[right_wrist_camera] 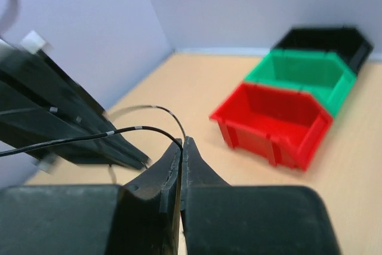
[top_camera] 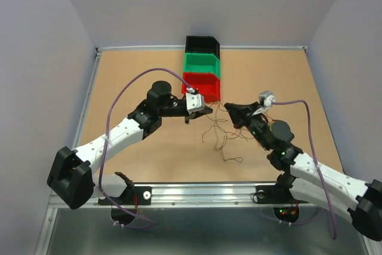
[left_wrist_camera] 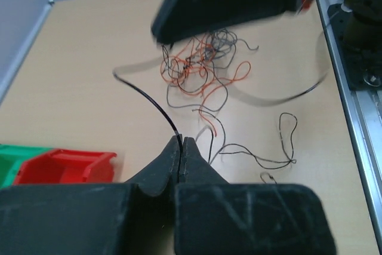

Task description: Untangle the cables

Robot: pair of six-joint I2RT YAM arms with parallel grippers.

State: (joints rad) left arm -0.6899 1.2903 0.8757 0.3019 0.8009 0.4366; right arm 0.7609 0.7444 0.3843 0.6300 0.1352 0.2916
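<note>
The cables (top_camera: 230,134) lie as a loose clump of thin red, orange and black wires on the table between my two arms; the clump (left_wrist_camera: 197,67) also shows in the left wrist view. My left gripper (top_camera: 189,116) hangs just left of the clump, near the red bin. Its tips (left_wrist_camera: 181,141) are shut on a black cable (left_wrist_camera: 146,100) that arcs up and away to the left. My right gripper (top_camera: 230,109) sits at the clump's upper right. Its jaws (right_wrist_camera: 182,143) are shut on a black cable (right_wrist_camera: 119,132) running left toward the other gripper's fingers (right_wrist_camera: 59,117).
Three bins stand in a row at the back centre: red (top_camera: 202,86), green (top_camera: 202,64), black (top_camera: 202,44). A raised rim (top_camera: 89,94) borders the table. A metal rail (top_camera: 197,194) carries the arm bases at the near edge. Lavender arm cables (top_camera: 128,88) loop overhead.
</note>
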